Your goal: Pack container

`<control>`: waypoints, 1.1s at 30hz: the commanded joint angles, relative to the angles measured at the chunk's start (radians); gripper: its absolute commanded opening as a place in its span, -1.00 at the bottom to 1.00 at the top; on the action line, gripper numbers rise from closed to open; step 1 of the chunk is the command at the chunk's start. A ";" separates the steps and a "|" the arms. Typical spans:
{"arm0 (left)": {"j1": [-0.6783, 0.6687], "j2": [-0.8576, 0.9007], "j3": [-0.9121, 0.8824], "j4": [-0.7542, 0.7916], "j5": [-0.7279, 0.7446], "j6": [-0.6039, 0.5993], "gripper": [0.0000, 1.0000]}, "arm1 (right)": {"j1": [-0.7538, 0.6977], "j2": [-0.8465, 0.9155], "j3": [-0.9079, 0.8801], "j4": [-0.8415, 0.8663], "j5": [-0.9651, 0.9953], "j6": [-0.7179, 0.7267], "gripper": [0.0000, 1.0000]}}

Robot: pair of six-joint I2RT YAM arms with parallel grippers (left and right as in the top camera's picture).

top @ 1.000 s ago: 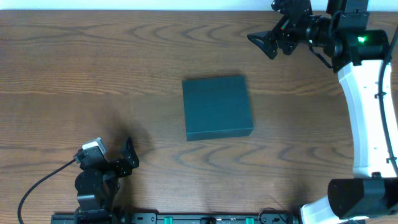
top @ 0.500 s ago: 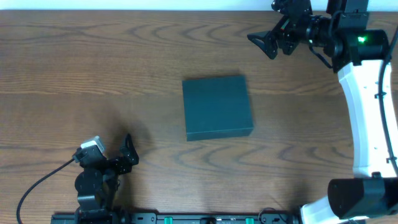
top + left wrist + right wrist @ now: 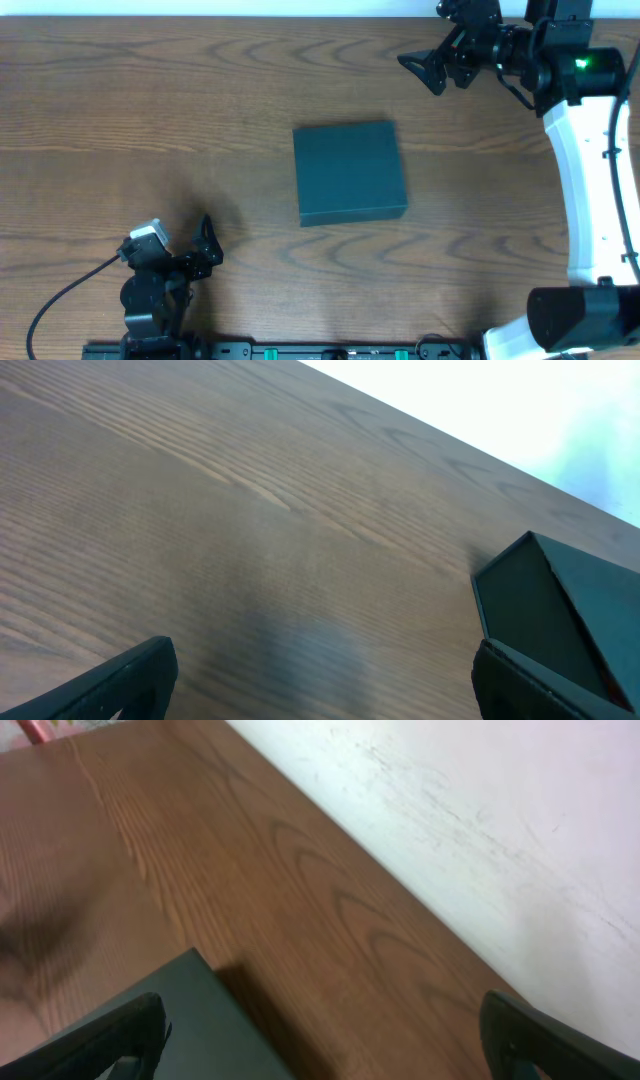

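The left claw [image 3: 210, 245] sits low in the lower left of the overhead view, its two fingers spread wide and holding nothing. In its own wrist view only the dark fingertips [image 3: 135, 678] show, at the bottom corners of the frame.

The right claw [image 3: 420, 73] hangs near the upper right of the overhead view, also spread wide and empty. Its fingertips [image 3: 110, 1038] show in the bottom corners of its wrist view.

Between the two claws and well apart from both, the dark teal container [image 3: 350, 173] lies flat near the middle of the frame. It looks shut from above, though the lid seam is hard to make out.

Everything rests on a brown wooden table [image 3: 150, 120] with strong wavy grain. A white wall [image 3: 480, 820] with faint scuffs runs along the table's far edge.

A black cable [image 3: 60, 295] curves from the left arm off the lower left. A green light [image 3: 580, 65] glows on the right arm.

Both wrist views cut off most of the container, showing one corner only. A small pink thing [image 3: 35, 728] in the upper left of the right wrist view is too cropped to identify.
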 commanded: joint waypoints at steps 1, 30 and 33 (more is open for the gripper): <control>0.007 -0.009 -0.021 0.004 -0.010 -0.004 0.90 | 0.010 -0.008 0.008 -0.001 -0.005 0.005 0.99; 0.007 -0.009 -0.021 0.004 -0.010 -0.004 0.90 | 0.031 -0.052 0.006 -0.150 0.275 0.004 0.99; 0.007 -0.009 -0.021 0.004 -0.010 -0.004 0.90 | 0.069 -0.122 -0.014 -0.178 0.300 -0.040 0.98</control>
